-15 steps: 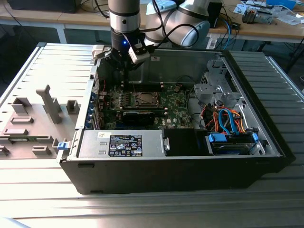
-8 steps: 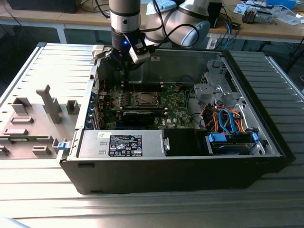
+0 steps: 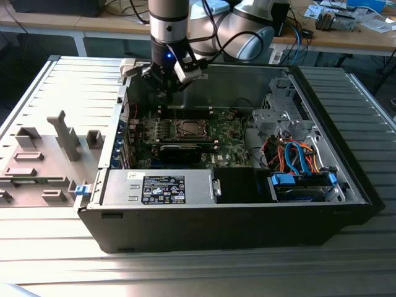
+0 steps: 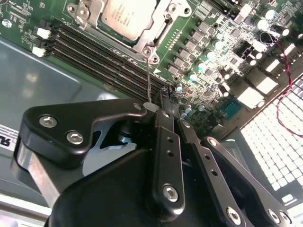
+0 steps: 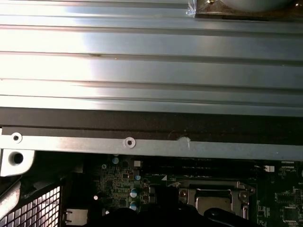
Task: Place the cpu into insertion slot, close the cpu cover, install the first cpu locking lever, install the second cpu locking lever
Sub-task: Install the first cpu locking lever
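- I see my tool (image 3: 166, 79) hanging above the far edge of the green board (image 3: 185, 139) inside the open computer case (image 3: 346, 185), which sits on the ribbed metal surface (image 3: 62, 247).
- In the second wrist view the black fingers (image 4: 165, 142) look drawn close together, nearly narrow, with nothing between them that I can make out; a thin wire lever (image 4: 148, 80) runs from near their tips up to the socket frame.
- The chip (image 4: 127, 15) lies flat in the socket (image 3: 187, 129), near the middle of the board, its dull silver top facing up.
- The cover (image 4: 152, 37), a thin silvery frame, looks laid down around the chip; I cannot tell whether it is fully latched.
- I judge the chip light, rigid and fragile: the contacts beneath it would bend easily, so I would touch it by its edges only and never slide it.
- The cover is thin stamped sheet on a hinge, stiff but springy; I would press on its plain rim, not on the chip.
- The lever is slim, springy and slick, best caught near its free end, where it gives the most leverage.
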Action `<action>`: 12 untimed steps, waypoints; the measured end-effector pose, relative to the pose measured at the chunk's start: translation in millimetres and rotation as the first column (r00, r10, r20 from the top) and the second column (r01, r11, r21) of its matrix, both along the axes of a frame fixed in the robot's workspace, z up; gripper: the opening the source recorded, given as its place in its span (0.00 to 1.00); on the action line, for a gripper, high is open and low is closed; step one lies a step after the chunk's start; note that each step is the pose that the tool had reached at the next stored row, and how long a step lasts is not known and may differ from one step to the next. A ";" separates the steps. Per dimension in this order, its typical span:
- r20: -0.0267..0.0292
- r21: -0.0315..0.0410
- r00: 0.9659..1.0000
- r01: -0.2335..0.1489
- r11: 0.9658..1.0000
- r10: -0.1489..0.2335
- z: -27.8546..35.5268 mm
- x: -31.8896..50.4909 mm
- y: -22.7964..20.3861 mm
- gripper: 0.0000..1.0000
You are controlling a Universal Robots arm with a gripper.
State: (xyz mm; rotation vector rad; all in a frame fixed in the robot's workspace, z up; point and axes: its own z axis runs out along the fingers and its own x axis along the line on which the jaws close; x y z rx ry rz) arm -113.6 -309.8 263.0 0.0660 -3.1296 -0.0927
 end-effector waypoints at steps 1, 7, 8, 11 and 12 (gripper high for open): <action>0.000 0.000 1.000 0.000 1.000 0.000 0.0 0.7 0.0 0.11; 0.000 -0.001 1.000 0.000 1.000 0.000 0.0 5.7 0.1 0.11; 0.000 -0.001 1.000 0.000 1.000 0.000 0.0 6.4 0.1 0.11; 0.000 -0.001 1.000 0.000 1.000 0.000 0.0 10.5 0.2 0.11; 0.000 -0.001 1.000 0.000 1.000 0.000 0.0 11.2 0.2 0.11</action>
